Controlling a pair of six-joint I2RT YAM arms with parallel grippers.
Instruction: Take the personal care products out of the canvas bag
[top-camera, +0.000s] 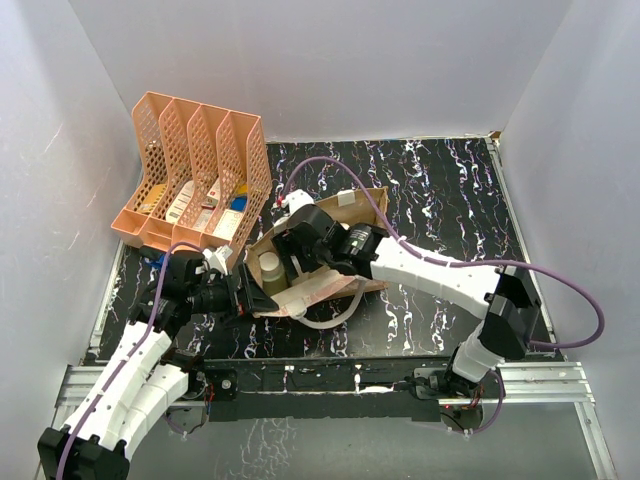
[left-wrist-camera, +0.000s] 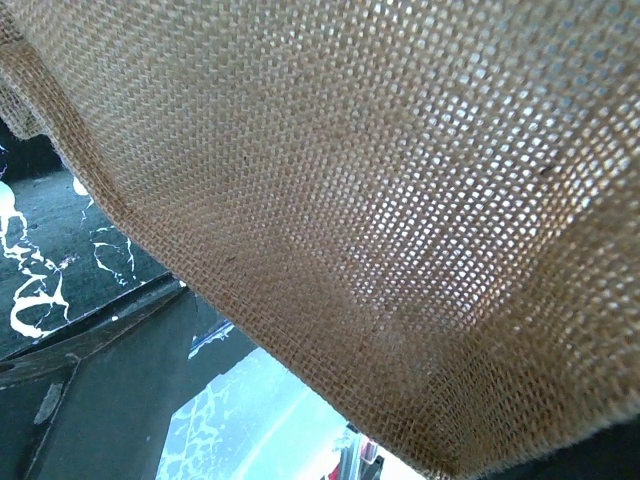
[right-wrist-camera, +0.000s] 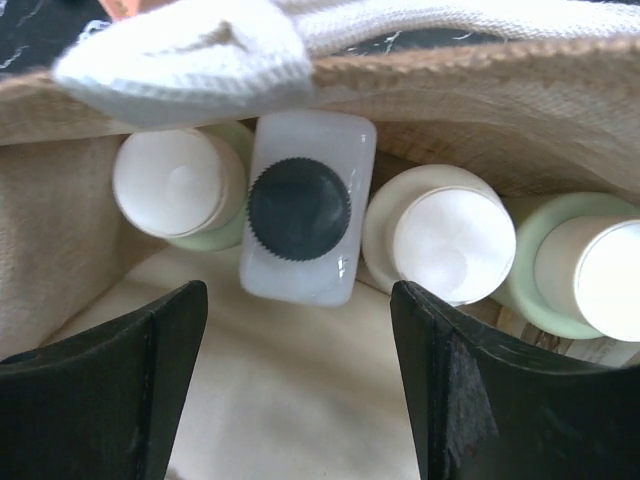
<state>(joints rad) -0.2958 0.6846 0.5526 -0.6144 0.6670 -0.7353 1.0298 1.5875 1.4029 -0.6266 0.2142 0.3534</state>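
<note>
While four bottles (right-wrist-camera: 450, 235) stand inside the canvas bag (top-camera: 305, 292) at centre frame, none out yet, our right fingers (right-wrist-camera: 110, 400) gape empty above them; the left fingers (top-camera: 240, 293) beside it are open, gripping nothing.

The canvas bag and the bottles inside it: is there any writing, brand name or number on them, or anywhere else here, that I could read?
No text is legible in any view.
Canvas bag: reddish print on its front, too small and blurred to read.
Small boxes in the orange rack: printed faces, too small to read.
Bottles in the bag, seen from above: plain caps, no writing shows.
</note>
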